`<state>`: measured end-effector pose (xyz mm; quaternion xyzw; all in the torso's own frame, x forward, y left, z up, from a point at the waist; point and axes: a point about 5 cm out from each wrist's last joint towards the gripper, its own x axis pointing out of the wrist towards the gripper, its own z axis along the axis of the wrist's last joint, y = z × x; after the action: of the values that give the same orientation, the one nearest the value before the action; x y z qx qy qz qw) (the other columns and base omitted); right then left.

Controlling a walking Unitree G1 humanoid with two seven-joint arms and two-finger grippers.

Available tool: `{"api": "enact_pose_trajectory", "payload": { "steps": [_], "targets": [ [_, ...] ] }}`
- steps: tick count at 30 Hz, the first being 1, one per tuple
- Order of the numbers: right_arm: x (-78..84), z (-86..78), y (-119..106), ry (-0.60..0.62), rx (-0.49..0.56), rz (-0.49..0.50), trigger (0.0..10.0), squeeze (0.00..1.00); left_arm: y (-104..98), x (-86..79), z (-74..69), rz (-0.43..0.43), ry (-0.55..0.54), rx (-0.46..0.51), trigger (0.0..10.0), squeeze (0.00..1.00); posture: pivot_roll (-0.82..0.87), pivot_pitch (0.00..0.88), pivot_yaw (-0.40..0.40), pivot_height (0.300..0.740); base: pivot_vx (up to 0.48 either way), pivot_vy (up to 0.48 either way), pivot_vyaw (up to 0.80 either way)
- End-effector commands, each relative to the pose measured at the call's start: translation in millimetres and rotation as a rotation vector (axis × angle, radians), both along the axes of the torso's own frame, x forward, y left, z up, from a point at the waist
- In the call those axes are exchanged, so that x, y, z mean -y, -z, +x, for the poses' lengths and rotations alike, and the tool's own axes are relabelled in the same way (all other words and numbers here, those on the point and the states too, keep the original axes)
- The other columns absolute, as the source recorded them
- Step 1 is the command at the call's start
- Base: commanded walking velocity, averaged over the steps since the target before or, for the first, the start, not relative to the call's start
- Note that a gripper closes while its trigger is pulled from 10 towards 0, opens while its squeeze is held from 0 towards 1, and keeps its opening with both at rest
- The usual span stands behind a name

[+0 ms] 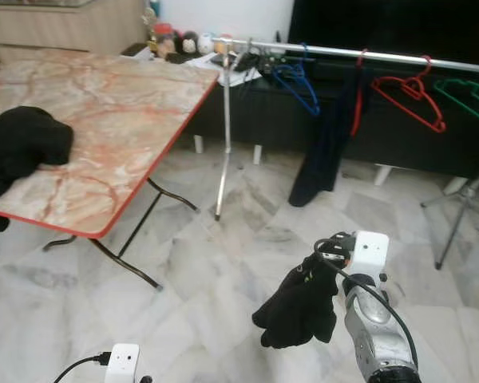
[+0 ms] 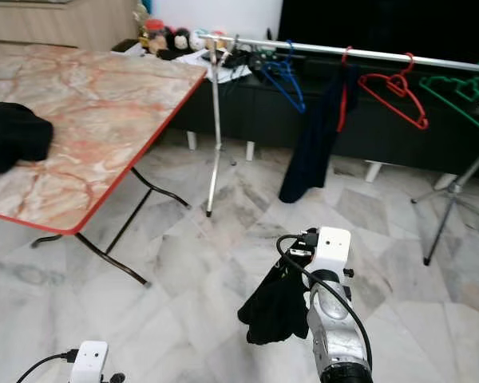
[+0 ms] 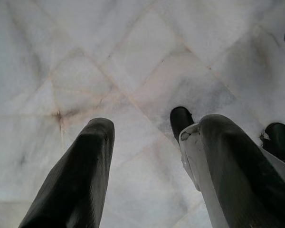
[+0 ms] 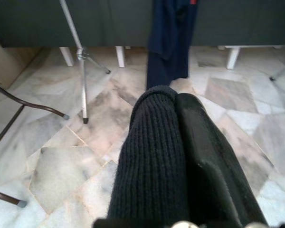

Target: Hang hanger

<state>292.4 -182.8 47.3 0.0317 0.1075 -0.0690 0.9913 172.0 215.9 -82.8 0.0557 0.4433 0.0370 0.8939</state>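
Right gripper [image 1: 323,267] clamped on a black knitted garment [image 1: 297,307], carried low over the marble floor [image 1: 223,271].

The garment hangs limp from the fingers, its long axis running straight down (no hanger is visible inside it, so whether one is there I cannot tell). This looks like the carry stage: the rail [image 1: 367,54] stands well ahead, already bearing a blue hanger [image 1: 297,84], a red hanger [image 1: 411,96], a green hanger [image 1: 471,96] and a dark navy garment [image 1: 323,144]. Next comes walking closer and raising the arm to rail height. The left gripper [image 3: 147,166] hangs idle, fingers spread, pointing at the floor. A second black garment [image 1: 20,148] lies on the marble-topped table [image 1: 120,120].
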Motion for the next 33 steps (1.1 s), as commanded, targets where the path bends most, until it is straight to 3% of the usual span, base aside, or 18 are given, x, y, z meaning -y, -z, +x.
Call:
{"api": "enact_pose_trajectory", "payload": {
  "steps": [1, 12, 17, 33],
  "targets": [
    [-0.3, 3.9, -5.8, -0.001, 0.017, -0.004, 10.0, 0.0, 0.9, -0.7, -2.4, -0.003, -0.001, -0.003, 10.0, 0.0, -0.12, 0.044, -0.028, 0.74, 0.0, 0.0, -0.71],
    [0.2, 3.5, -5.9, -0.004, 0.014, -0.01, 10.0, 0.0, 0.6, 4.4, 0.0, 0.001, 0.03, 0.002, 10.0, 0.0, -0.12, 0.043, -0.029, 0.74, 0.0, 0.0, -0.69],
    [-0.2, 3.1, -6.1, -0.006, 0.022, -0.01, 10.0, 0.0, 0.6, 5.7, 0.6, 0.003, 0.037, 0.003, 10.0, 0.0, -0.12, 0.044, -0.029, 0.74, 0.0, -0.35, -0.67],
    [-1.3, 4.4, -7.4, -0.001, 0.035, 0.0, 10.0, 0.0, 0.6, 4.5, 0.3, 0.003, 0.036, 0.0, 10.0, 0.0, -0.12, 0.043, -0.029, 0.74, 0.0, -0.386, 0.0]
  ]
}}
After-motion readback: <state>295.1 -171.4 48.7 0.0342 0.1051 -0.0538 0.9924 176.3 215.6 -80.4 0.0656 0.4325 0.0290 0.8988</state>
